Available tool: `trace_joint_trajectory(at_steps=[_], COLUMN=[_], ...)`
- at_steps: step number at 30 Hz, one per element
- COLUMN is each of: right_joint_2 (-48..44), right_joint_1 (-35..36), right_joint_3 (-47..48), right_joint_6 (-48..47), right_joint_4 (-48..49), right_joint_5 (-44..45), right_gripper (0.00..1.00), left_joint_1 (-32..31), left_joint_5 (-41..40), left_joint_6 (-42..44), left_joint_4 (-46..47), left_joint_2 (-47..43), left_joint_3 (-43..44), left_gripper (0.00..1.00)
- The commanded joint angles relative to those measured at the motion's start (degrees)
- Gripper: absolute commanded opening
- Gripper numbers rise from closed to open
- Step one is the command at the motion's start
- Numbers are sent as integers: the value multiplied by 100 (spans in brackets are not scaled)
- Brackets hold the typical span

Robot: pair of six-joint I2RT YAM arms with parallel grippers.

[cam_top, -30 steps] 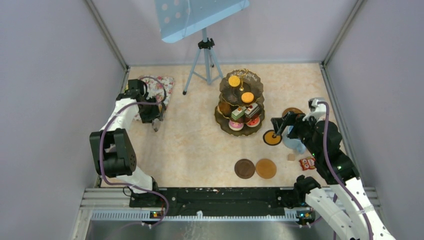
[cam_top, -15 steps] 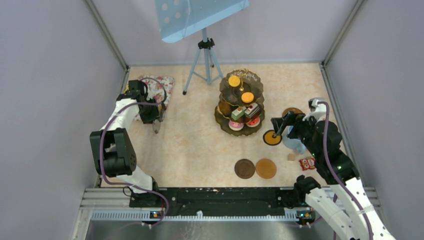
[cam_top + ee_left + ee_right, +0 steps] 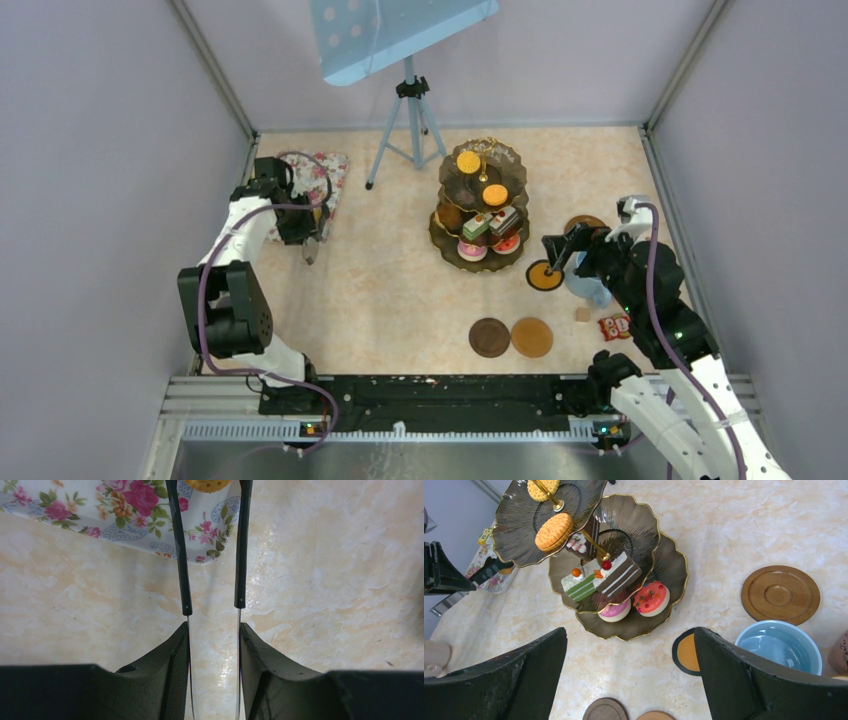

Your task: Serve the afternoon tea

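Note:
The dark three-tier stand [image 3: 480, 205] stands mid-table with orange tarts [image 3: 468, 162] on top and small cakes [image 3: 584, 586] on the lower tiers. My left gripper [image 3: 214, 630] is shut on the metal shanks of black tongs [image 3: 182, 555]. The tongs' tips pinch an orange tart [image 3: 207, 484] over the edge of the floral mat [image 3: 100, 505]. My right gripper [image 3: 631, 635] hangs open and empty over bare table, right of the stand [image 3: 674, 565]. The light blue mug [image 3: 780, 645] and an orange, black-rimmed coaster [image 3: 686, 652] lie by its right finger.
Brown coasters lie at the front [image 3: 489, 337] [image 3: 532, 337], and another sits behind the blue mug [image 3: 780, 595]. A tripod [image 3: 408, 110] with a blue board stands at the back. A red packet [image 3: 614, 326] and a small cube [image 3: 581, 314] lie at the right.
My left gripper has closed in on the tongs. The right arm has not moved.

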Motion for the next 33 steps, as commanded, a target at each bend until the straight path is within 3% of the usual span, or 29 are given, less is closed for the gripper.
trace_joint_trajectory(at_steps=[1, 7, 12, 18, 24, 33], right_joint_2=[-46, -18, -8, 99, 176, 87], right_joint_1=[63, 69, 62, 61, 63, 62], right_joint_3=[52, 77, 158, 342, 461, 535], right_joint_6=[6, 7, -65, -248, -258, -225], right_joint_4=[137, 149, 108, 105, 157, 65], right_joint_5=[69, 44, 112, 223, 212, 308], right_gripper=[96, 95, 96, 96, 95, 95], left_joint_1=[28, 32, -78, -1252, -2122, -3573], left_joint_5=[-74, -90, 929, 799, 1653, 1567], left_joint_6=[143, 204, 302, 500, 399, 377], left_joint_4=[-74, -310, -393, -639, -523, -324], left_joint_2=[-534, -798, -1337, -1978, -2369, -2057], left_joint_3=[395, 607, 1006, 1473, 1878, 2017], left_gripper=[18, 16, 15, 15, 15, 14])
